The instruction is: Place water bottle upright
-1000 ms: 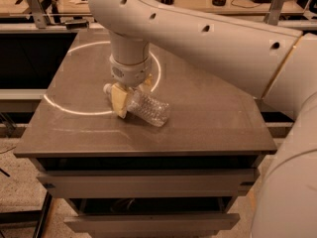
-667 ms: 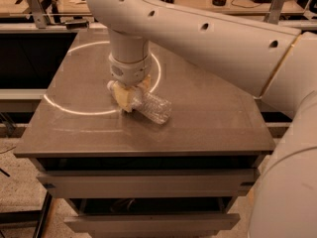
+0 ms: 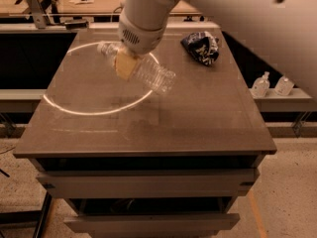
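Observation:
The water bottle (image 3: 151, 75) is a clear ribbed plastic bottle. It is lifted off the grey table (image 3: 198, 123) and tilted, its bottom end lower right and its neck end upper left beside the arm. My gripper (image 3: 125, 65) hangs from the big white arm and its tan fingers are shut on the bottle's upper body. The cap end shows, and the label band is mostly hidden by the gripper.
A dark blue-and-white snack bag (image 3: 201, 47) lies at the table's back right. Two small clear pump-top bottles (image 3: 261, 85) (image 3: 284, 85) stand on a low shelf right of the table. A bright ring of light (image 3: 94, 110) marks the tabletop's left half. Drawers sit below the top.
The bottle lay on the tabletop with the gripper down on it; now it is held up off the surface and tilted. The arm has moved, showing the snack bag.

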Robot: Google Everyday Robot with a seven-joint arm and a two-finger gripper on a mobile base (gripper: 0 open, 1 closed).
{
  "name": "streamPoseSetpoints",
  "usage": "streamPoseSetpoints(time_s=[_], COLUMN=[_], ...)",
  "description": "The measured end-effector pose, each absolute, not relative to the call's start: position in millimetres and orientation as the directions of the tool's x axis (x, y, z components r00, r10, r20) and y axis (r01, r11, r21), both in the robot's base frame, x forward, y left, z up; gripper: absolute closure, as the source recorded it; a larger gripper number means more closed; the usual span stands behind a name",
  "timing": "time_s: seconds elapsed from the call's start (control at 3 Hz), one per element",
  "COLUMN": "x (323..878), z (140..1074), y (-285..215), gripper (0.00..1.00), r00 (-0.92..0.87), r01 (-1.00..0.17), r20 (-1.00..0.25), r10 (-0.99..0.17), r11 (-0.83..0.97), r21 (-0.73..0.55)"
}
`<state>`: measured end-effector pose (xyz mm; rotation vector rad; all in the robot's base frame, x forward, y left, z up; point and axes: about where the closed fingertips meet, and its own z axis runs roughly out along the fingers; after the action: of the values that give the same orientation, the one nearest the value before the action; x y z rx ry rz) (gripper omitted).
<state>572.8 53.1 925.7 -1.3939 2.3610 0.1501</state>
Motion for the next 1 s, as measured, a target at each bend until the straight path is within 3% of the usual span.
streamPoseSetpoints(time_s=[0.67,1.0], x=[569.6,553.8], z=[1035.5,1063.3], y=[60.1,48.4], gripper=[1.0,1.0], r00=[-0.152,-0.059], r01=[-0.924,-0.957], r20=[-0.813,-0.921], r10=[-0.563,-0.386], r11=[0.373,0.284], r21=[-0.086,-0.058])
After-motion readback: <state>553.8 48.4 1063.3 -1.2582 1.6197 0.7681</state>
